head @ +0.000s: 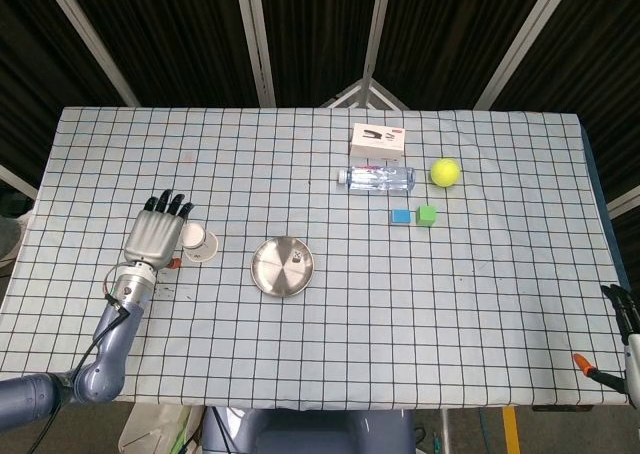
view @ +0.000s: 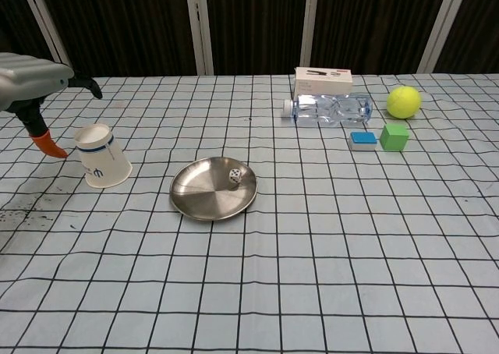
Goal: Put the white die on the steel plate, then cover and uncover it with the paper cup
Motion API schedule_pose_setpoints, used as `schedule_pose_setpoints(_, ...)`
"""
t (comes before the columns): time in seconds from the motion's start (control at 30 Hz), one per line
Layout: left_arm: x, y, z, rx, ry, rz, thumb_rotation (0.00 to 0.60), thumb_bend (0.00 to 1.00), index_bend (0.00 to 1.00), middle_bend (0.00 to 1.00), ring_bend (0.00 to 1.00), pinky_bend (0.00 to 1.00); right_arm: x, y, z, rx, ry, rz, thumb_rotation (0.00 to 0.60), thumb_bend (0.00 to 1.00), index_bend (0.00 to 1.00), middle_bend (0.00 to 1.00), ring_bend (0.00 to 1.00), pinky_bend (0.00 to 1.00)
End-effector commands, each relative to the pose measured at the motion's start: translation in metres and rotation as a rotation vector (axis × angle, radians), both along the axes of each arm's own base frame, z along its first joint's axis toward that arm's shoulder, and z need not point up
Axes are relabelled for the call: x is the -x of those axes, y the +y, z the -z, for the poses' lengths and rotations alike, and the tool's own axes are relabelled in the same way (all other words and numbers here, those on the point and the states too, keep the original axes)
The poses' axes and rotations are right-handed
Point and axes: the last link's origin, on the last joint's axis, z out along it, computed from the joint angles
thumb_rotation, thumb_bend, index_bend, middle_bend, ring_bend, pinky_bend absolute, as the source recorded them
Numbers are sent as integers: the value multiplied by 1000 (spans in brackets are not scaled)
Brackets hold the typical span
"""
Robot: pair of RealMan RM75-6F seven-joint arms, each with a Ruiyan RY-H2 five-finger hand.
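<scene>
Die on the plate, my left hand beside the cup

The white die (view: pixel 234 175) already sits in the steel plate (view: pixel 204 200), toward its far right rim, so the step in hand, as I judge it, is taking the paper cup (view: pixel 103 155). My left hand (head: pixel 155 237) hovers just left of the cup, fingers apart and holding nothing; my right hand (head: pixel 622 314) barely shows at the table's right edge, and I cannot tell how it is set. The cup stands mouth down and tapered, thin white paper with a blue mark, so I should wrap it lightly around the wall rather than squeeze. The plate is shallow, round and glossy, and the small cube could slide if the cup rim nudges it.
</scene>
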Motion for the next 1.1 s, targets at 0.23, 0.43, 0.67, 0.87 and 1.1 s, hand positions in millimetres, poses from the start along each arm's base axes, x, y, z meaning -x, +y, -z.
schedule_pose_setpoints(0.23, -1, 1, 6, 6, -5, 19, 600, 214, 238, 197, 78, 150, 0, 0, 1, -1, 3, -4, 600, 127, 129, 137, 96, 20)
schedule_pose_setpoints(0.43, 4, 3, 11, 3, -8, 13, 600, 297, 258, 215, 85, 153, 0, 0, 1, -4, 6, -1, 600, 127, 130, 137, 95, 20)
schedule_pose_setpoints(0.67, 4, 5, 15, 4, -10, 22, 600, 331, 261, 208, 85, 158, 2, -1, 3, -10, 9, 4, 600, 127, 130, 136, 95, 20)
schedule_pose_setpoints(0.87, 4, 4, 19, 12, -10, 28, 600, 335, 257, 179, 85, 158, 2, -1, 3, -10, 12, 6, 600, 127, 130, 137, 95, 20)
schedule_pose_setpoints(1.1, 2, 2, 25, 25, -3, 49, 600, 356, 276, 200, 105, 158, 2, 0, 2, -3, 9, 3, 600, 127, 130, 136, 95, 20)
